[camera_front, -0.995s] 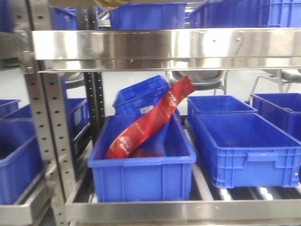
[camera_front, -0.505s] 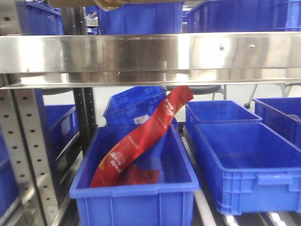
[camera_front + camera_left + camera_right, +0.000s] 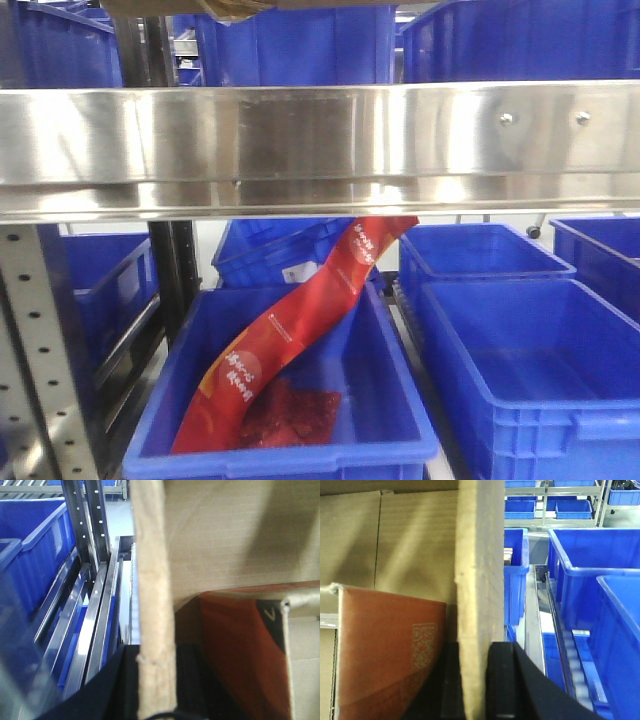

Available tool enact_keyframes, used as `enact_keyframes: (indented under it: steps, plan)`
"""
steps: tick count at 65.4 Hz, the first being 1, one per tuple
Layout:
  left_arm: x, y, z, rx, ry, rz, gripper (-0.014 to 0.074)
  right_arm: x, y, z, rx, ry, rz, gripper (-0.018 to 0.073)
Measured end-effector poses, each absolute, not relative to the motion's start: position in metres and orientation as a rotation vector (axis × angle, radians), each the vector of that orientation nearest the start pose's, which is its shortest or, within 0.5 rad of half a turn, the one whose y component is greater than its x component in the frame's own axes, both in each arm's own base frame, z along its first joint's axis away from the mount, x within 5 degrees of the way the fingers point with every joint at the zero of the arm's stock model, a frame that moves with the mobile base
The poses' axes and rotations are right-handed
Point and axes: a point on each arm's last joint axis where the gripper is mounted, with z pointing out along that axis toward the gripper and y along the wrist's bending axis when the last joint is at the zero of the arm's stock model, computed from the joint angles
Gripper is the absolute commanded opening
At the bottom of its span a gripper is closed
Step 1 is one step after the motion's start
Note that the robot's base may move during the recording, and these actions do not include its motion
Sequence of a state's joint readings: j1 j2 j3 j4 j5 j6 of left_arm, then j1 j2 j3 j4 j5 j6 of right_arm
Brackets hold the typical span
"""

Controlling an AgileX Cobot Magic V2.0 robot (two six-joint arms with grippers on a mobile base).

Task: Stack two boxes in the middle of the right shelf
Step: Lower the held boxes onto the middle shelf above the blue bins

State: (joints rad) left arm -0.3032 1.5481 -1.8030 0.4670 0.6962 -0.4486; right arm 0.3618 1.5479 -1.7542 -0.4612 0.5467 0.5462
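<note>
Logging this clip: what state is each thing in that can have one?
Cardboard box: open, wall pinched on both sides.
Left gripper: shut on the box wall.
Right gripper: shut on the box wall.
Red packet: leaning over the bin's back rim.
Blue bin: holds the packet.
Right-hand bin: empty.

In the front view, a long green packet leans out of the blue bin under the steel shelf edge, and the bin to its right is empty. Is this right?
Not quite. The packet is red, not green, as the front view shows. The rest holds: it leans out of the blue bin under the steel shelf edge, and the right bin is empty.
</note>
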Motion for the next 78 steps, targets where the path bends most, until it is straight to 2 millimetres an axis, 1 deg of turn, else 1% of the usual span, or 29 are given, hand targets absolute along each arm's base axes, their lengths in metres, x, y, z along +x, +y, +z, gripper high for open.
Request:
enact_keyframes:
  steps: [51,58,70,78]
  plan:
    - [0.337,-0.079,0.487,0.014,1.835,0.001,-0.0111,0.337,0.105,0.481,-0.022,1.777,0.16,-0.0151]
    - [0.336,-0.078,0.485,0.005,1.858,0.006,-0.0111,0.335,0.105,0.476,0.02,1.849,0.19,-0.0151]
    - [0.331,-0.077,0.47,-0.063,2.035,-0.021,-0.0111,0.333,0.105,0.459,0.082,2.011,0.195,-0.0151]
    - [0.332,-0.078,0.463,-0.073,2.079,-0.031,-0.0111,0.335,0.106,0.45,0.099,2.079,0.187,-0.0151]
